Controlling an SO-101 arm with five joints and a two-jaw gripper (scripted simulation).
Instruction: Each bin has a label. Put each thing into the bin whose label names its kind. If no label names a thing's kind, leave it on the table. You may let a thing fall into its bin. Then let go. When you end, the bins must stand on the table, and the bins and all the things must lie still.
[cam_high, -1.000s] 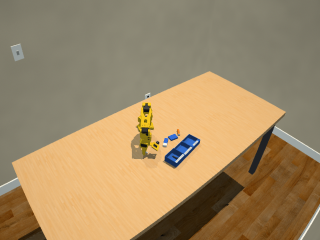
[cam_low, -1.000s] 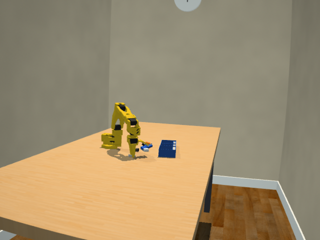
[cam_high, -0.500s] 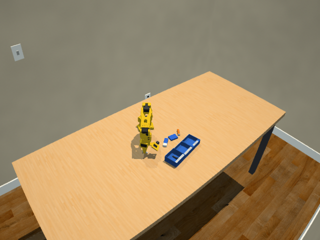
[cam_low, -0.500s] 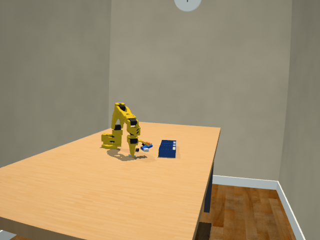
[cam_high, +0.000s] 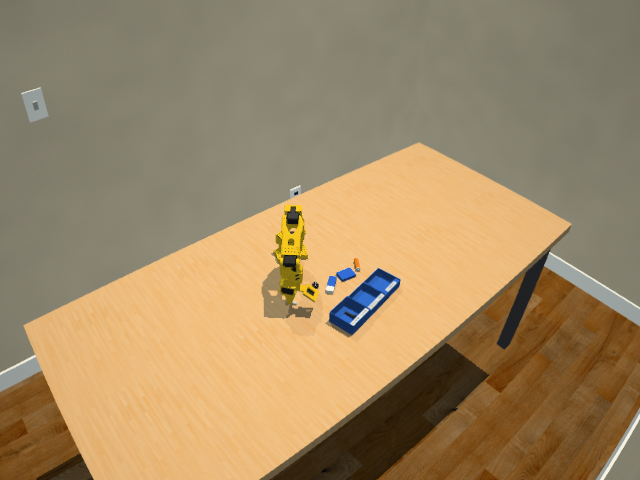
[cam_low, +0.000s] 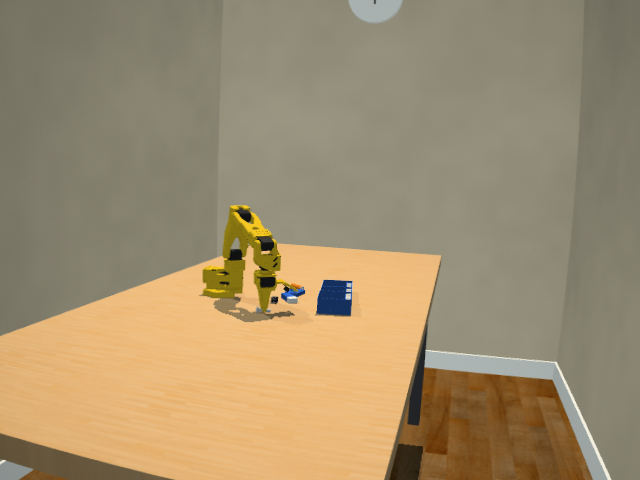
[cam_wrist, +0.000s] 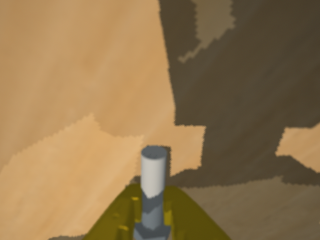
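From above, the yellow arm's gripper (cam_high: 287, 299) points down near the middle of the wooden bench (cam_high: 155, 372), with the blue three-compartment bin (cam_high: 341, 319) nearer the right-hand edge. From the side, the gripper (cam_low: 263, 308) tip touches down beside a small grey piece (cam_low: 259, 310). The wrist camera shows the jaws pinched on a grey steel bolt (cam_wrist: 152, 192), gripped low on its shank near the hex head; it looks stiff, small and slippery, likely to swivel unless held squarely.
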